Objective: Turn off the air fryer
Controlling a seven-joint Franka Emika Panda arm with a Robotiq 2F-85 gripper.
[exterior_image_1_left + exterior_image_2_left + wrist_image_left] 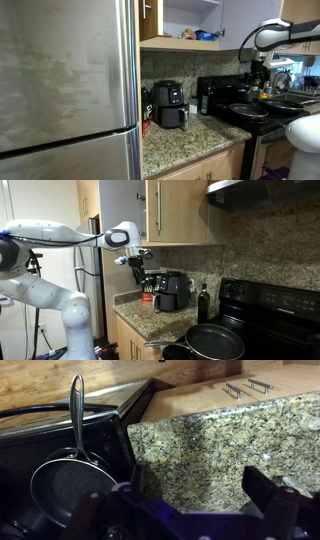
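The air fryer (168,103) is a squat black box with a front handle. It stands on the granite counter against the backsplash, and shows in both exterior views (172,290). My gripper (257,72) (138,265) hangs in the air well above counter height, apart from the air fryer. In the wrist view its two dark fingers (195,495) are spread wide with nothing between them, only granite below. The air fryer is partly in the wrist view.
A black stove (270,305) with frying pans (215,340) stands beside the counter. One pan shows in the wrist view (70,485). A dark bottle (204,302) stands between fryer and stove. A steel fridge (65,90) borders the counter. Cabinets (185,210) hang overhead.
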